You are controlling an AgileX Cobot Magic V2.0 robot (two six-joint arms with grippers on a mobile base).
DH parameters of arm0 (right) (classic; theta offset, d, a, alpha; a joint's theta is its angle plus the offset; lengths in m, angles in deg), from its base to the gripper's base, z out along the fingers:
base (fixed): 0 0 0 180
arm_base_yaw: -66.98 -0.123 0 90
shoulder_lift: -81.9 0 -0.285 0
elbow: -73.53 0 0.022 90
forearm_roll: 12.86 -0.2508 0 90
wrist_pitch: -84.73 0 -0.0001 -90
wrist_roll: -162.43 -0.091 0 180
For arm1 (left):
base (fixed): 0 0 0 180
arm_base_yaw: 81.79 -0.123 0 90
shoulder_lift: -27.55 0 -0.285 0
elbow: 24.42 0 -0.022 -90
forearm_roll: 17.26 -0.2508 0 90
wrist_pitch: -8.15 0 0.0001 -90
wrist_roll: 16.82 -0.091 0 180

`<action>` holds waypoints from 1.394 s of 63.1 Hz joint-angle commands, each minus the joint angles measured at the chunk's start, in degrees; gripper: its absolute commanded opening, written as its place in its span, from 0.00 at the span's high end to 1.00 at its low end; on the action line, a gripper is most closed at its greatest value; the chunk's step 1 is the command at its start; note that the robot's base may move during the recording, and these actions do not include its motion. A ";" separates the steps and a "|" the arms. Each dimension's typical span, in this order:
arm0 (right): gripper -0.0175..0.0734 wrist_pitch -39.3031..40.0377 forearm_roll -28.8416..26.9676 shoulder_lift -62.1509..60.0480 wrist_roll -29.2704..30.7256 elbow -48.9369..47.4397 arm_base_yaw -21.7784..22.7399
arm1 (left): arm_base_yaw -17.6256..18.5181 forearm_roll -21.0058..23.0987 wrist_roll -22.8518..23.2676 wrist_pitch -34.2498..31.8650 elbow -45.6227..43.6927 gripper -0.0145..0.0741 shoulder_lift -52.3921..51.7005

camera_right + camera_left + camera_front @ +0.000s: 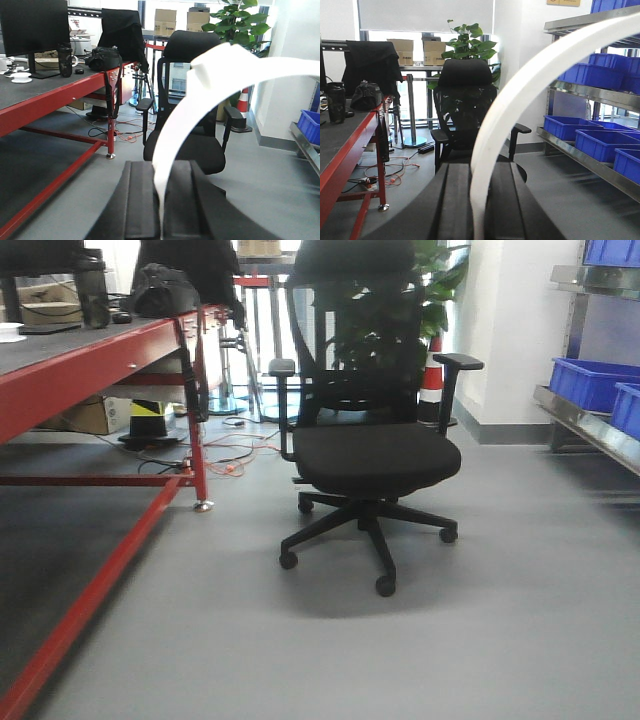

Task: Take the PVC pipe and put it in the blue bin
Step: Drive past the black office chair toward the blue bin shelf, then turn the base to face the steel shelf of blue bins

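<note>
In the left wrist view a white PVC pipe (490,135) rises from between my left gripper's (479,169) black fingers and arcs up to the right, and the gripper is shut on it. My right gripper (161,169) is likewise shut on a white PVC pipe (175,135) that bends at an elbow-like joint (215,62) and runs off to the right. Blue bins (570,127) sit on the metal shelf at the right, also visible as blue bins (590,382) in the front view. Neither gripper nor pipe shows in the front view.
A black office chair (375,455) stands on the grey floor straight ahead. A red-framed workbench (90,360) runs along the left with a bag and a bottle on it. Cables (235,455) lie on the floor behind. The metal shelving (590,97) lines the right wall.
</note>
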 commanded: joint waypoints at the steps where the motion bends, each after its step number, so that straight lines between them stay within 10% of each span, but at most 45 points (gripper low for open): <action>1: 0.98 0.93 0.22 -0.25 0.02 0.16 -0.09 | 0.54 0.02 0.00 -1.60 -0.10 0.96 -0.20; 88: 0.98 0.93 0.22 -0.25 0.02 0.16 -0.09 | 0.54 0.02 0.00 -1.60 -0.10 0.96 -0.20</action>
